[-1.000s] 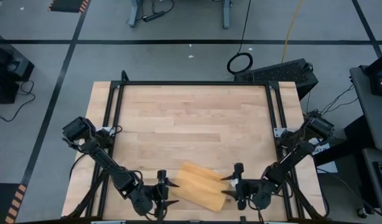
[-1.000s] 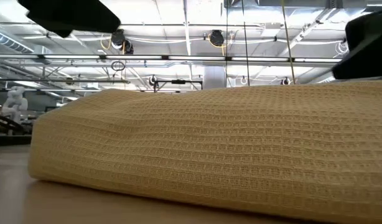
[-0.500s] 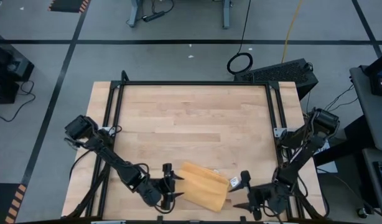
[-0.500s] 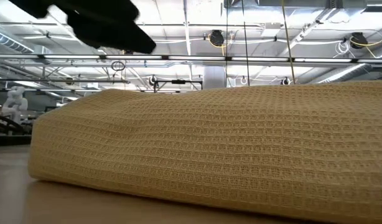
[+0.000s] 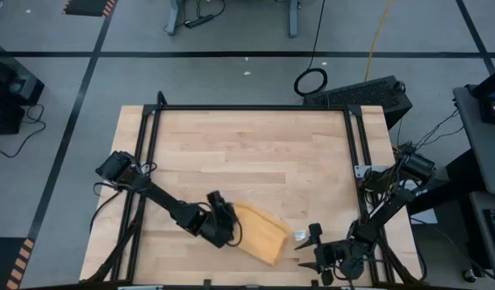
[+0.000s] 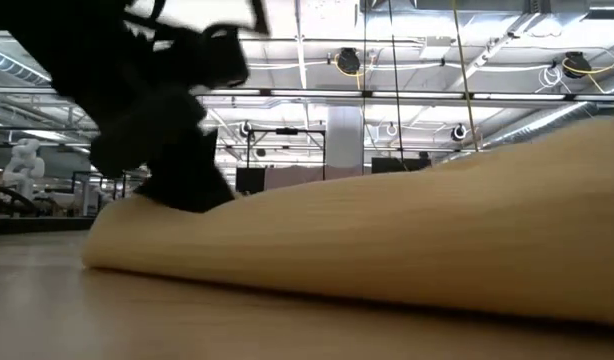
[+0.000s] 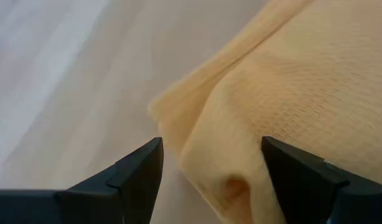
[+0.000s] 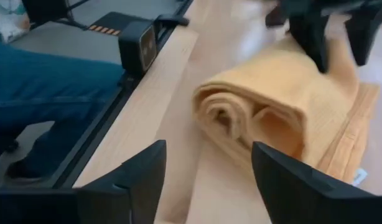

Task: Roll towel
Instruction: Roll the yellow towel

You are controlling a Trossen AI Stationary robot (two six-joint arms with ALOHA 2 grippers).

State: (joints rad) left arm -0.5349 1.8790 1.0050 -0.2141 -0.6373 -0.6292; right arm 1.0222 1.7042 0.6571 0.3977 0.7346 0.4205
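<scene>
The mustard-yellow towel (image 5: 259,234) lies rolled near the table's front edge, its long side on the wood. Its spiral end (image 8: 241,118) faces my right gripper, and a flat tail with a white tag (image 8: 359,177) lies beside the roll. My left gripper (image 5: 228,227) is open at the roll's left end (image 7: 203,124), its fingers astride the cloth. My right gripper (image 5: 314,251) stands open to the right of the roll, apart from it. My left gripper comes slanting down from the table's left at the roll's left end (image 6: 137,215). Its open fingers straddle the end, and one finger (image 7: 303,180) lies against the top of the cloth. The roll stays on the table.
A black frame rail (image 5: 251,107) runs round the table's back and sides. A small camera block (image 8: 138,40) sits at the table's front edge near my right gripper. Bare wood (image 5: 247,153) stretches behind the towel.
My left gripper has swung toward the table's back and down onto the roll's left end, tipping steeper. The roll's left end has been pushed toward the right, and the towel now looks more compact. My right gripper has drawn back from the roll's right end toward the near edge.
</scene>
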